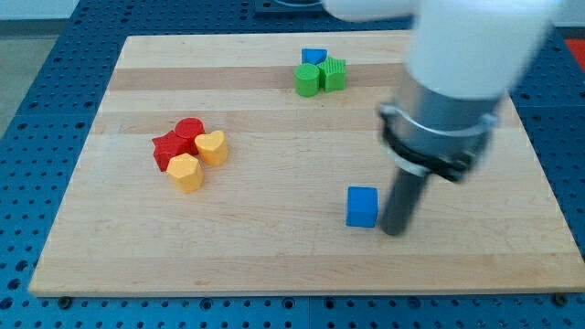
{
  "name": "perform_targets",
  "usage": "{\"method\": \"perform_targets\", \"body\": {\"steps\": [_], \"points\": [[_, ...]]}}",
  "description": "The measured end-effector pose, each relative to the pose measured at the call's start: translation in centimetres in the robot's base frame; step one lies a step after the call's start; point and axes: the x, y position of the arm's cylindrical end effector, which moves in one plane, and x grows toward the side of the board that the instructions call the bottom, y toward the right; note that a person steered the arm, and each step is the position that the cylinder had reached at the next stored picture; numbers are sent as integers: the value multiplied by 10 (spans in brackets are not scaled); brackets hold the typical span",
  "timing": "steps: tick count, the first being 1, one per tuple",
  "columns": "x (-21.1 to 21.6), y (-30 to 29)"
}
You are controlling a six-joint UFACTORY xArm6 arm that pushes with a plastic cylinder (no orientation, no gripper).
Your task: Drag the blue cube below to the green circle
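At the view's left, on the pale wooden board [274,265], lies a small cluster: a red star-shaped block [167,151] and a red round block [189,131], with a yellow heart-shaped block [212,146] and a yellow hexagonal block [186,172] touching them. Further right, near the view's top, a green round block [307,79] sits beside a green ribbed block [334,74], with a small blue block [313,57] just behind them. Lower down stands the blue cube [362,206], well apart from the green pair. The robot's tip [394,231] rests just beside the cube, on its right side. The arm has no gripper, only the dark rod, so nothing is grasped. It seems the approach step is nearly finished. The next move, I think, calls for going around to the cube's lower side, then pushing it up and slightly left, stopping under the green round block.
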Motion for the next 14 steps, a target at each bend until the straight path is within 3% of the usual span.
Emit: {"method": "perform_targets", "body": {"steps": [1,2,4,6,7,8,9,11,12,13,14], "points": [[-76,-65],[-111,-94],[-68,3],[22,-26],[8,-56],[-54,-67],[-85,-67],[5,-49],[6,-101],[-50,-108],[-81,-102]]}}
